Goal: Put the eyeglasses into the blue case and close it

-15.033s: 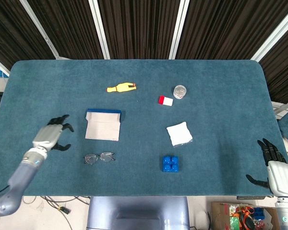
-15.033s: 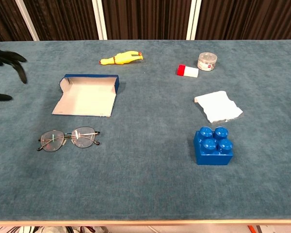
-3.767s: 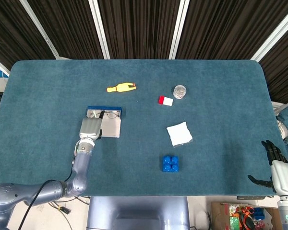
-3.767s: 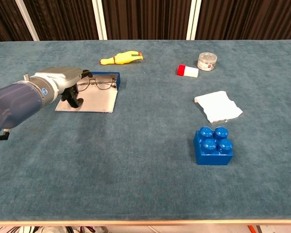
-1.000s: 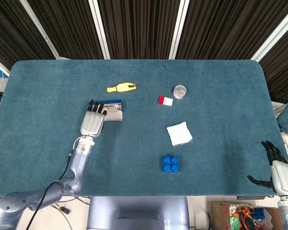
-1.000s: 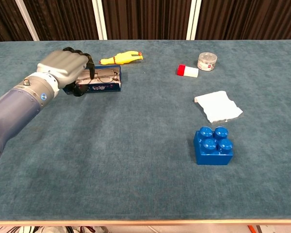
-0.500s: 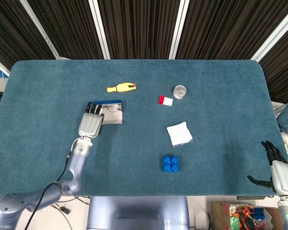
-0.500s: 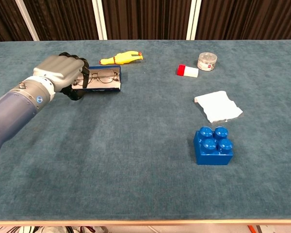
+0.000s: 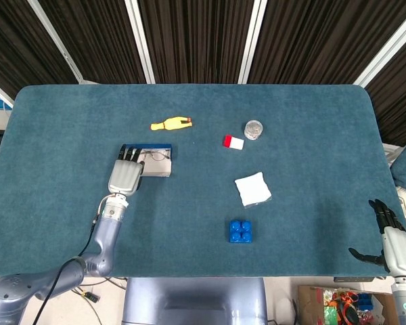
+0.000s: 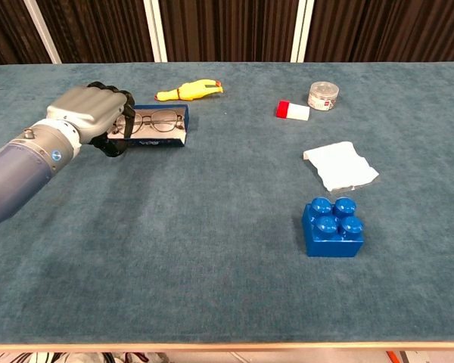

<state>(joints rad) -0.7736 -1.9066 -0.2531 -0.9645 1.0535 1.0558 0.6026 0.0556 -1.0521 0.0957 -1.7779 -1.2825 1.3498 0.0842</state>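
Fingers: dark fingertips of the left hand curl over the left end of the blue case, seemingly gripping its raised flap; whether they pinch it or only press it I cannot tell.
Why held so: a hold at the case's end reads as working the lid over the glasses, the closing step of the task; this is a judgement from the pose.
Eyeglasses: the eyeglasses lie inside the case, lenses side by side, in the upper left of the chest view and left of centre in the head view; they look seated, so the placing step appears done.
Case: not fully closed, since the lenses are plainly visible from both cameras.
Right hand: the right hand sits at the lower right corner of the head view, over the table's front right corner, fingers apart and holding nothing, well apart from the work.
Nearby: a yellow toy lies just above and right of the case, near enough to be nudged as the lid swings.
Elsewhere: a blue block and a white cloth lie right of centre, well apart from the case.
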